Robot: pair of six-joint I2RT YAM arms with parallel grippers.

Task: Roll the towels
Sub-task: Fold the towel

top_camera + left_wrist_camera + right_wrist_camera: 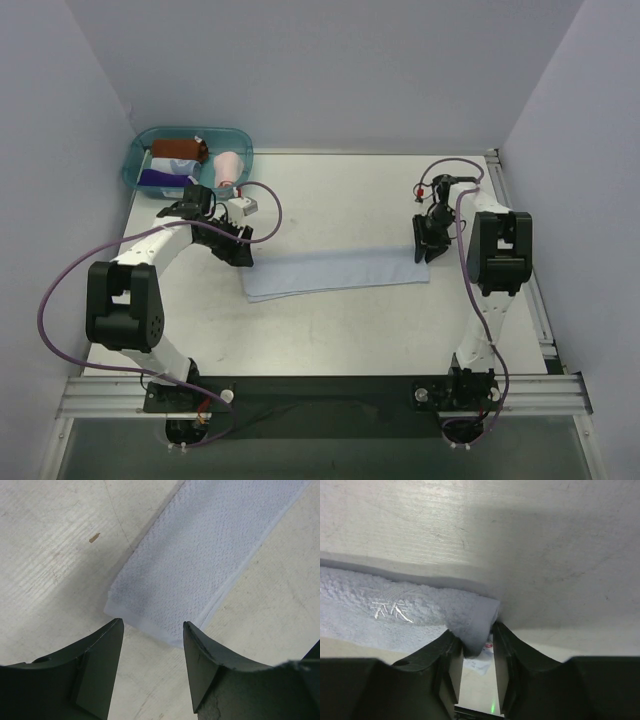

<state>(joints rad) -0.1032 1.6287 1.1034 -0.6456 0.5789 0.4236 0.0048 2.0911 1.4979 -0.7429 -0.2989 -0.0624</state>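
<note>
A light blue towel [340, 272] lies folded into a long flat strip across the middle of the table. My left gripper [240, 250] hovers open at the strip's left end. In the left wrist view that end [200, 560] lies just beyond my open gripper [152, 627], with bare table between the jaws. My right gripper [428, 250] is at the strip's right end. There the towel's corner [420, 612] is pinched in my right gripper [477, 637], and a white tag [480, 662] shows between the jaws. A rolled pale pink towel [229, 168] stands in the tub.
A teal see-through tub [135, 160] sits at the table's back left corner, holding a brown roll [178, 150] and a purple roll [160, 180]. Walls close in on the left, back and right. A metal rail [320, 395] runs along the near edge.
</note>
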